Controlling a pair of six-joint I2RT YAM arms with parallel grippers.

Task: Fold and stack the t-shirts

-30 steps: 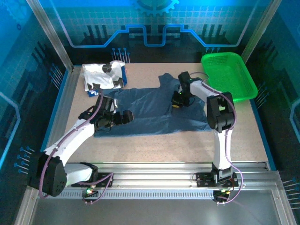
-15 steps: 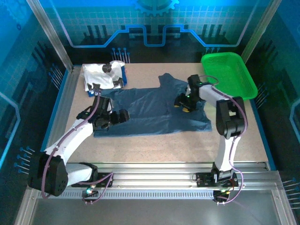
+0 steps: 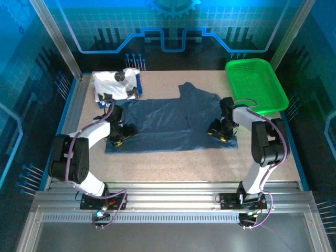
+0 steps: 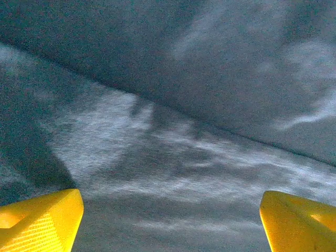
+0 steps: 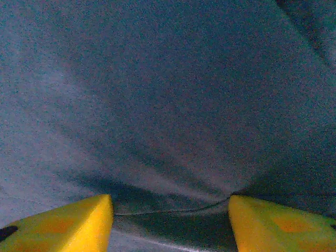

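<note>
Tan table [image 3: 173,163] has the dark blue shirt [image 3: 168,123] lying spread out in its middle, folded in half lengthwise. The white shirt [image 3: 113,84] sits bunched in the far left corner. The left gripper [image 3: 121,139] and right gripper [image 3: 219,135] are at the blue shirt's ends, jaws apart, holding nothing. More folding looks left to do.

Plain slate-blue t-shirt [image 3: 168,123] under the yellow-tipped left hand [image 3: 120,138], white t-shirt [image 3: 111,84] beyond it printed black and blue.
</note>
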